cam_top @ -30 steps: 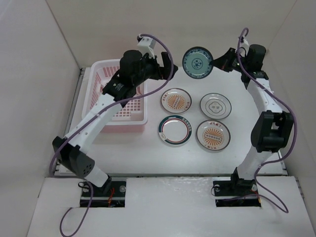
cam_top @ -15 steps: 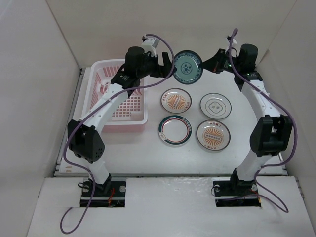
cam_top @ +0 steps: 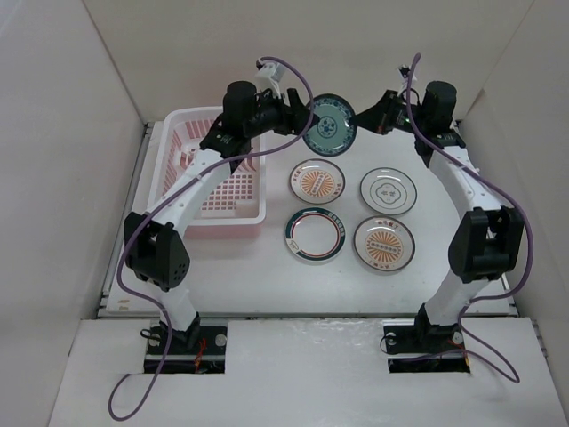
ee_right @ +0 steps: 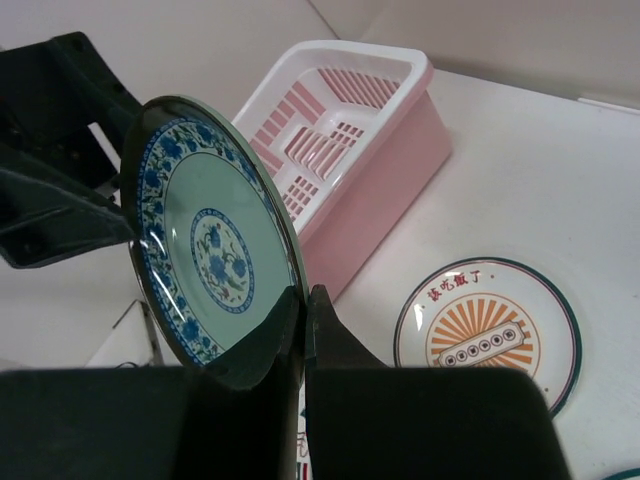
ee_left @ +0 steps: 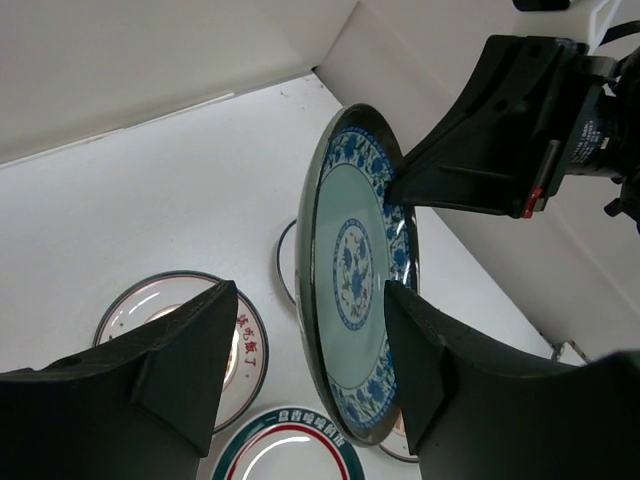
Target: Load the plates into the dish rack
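The right gripper [ee_right: 303, 300] is pinched tight on the rim of the dark teal plate [ee_right: 205, 260], and that rim partly hides its tips. The left gripper [ee_left: 310, 295] stands part-way wide, straddling the opposite rim; whether its pads touch cannot be told. The plate hangs on edge between them, just beside the dish rack [ee_right: 345, 50]. An orange sunburst plate [cam_top: 318, 181] lies flat on the surface [cam_top: 267, 267], half hidden behind a finger in the left wrist view.

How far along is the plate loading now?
Done: nothing; the rack holds no plate. In hand: the right hand pinches the teal plate upright, and the open left hand straddles its other edge. Left: this plate and four plates on the table.
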`<state>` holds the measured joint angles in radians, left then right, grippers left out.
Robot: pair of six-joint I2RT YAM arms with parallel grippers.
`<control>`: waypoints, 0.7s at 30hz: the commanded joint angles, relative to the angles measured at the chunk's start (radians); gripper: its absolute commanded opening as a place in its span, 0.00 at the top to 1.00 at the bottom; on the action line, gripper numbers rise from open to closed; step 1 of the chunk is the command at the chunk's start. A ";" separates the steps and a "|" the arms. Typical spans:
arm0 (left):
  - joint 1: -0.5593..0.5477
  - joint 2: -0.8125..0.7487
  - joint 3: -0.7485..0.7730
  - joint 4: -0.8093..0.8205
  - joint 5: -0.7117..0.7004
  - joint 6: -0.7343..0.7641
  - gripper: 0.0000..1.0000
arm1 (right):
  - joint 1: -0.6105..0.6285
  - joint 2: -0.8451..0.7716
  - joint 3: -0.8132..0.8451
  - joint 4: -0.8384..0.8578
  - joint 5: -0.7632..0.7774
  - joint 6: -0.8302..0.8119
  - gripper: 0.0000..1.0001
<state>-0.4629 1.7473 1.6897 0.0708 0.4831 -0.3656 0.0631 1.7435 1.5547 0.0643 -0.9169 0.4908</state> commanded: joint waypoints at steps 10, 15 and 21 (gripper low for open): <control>0.004 0.011 0.031 0.030 -0.026 -0.021 1.00 | 0.038 -0.071 -0.016 0.134 -0.056 0.032 0.94; 0.024 -0.035 0.056 -0.040 -0.120 0.063 1.00 | 0.047 -0.071 -0.027 0.134 -0.042 0.023 0.00; 0.053 -0.092 0.103 -0.189 -0.464 0.307 1.00 | 0.024 -0.071 -0.076 0.043 0.125 -0.038 0.00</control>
<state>-0.4286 1.7634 1.7309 -0.0963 0.2249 -0.2108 0.0971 1.7096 1.4956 0.1280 -0.8833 0.5056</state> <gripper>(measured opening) 0.095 0.998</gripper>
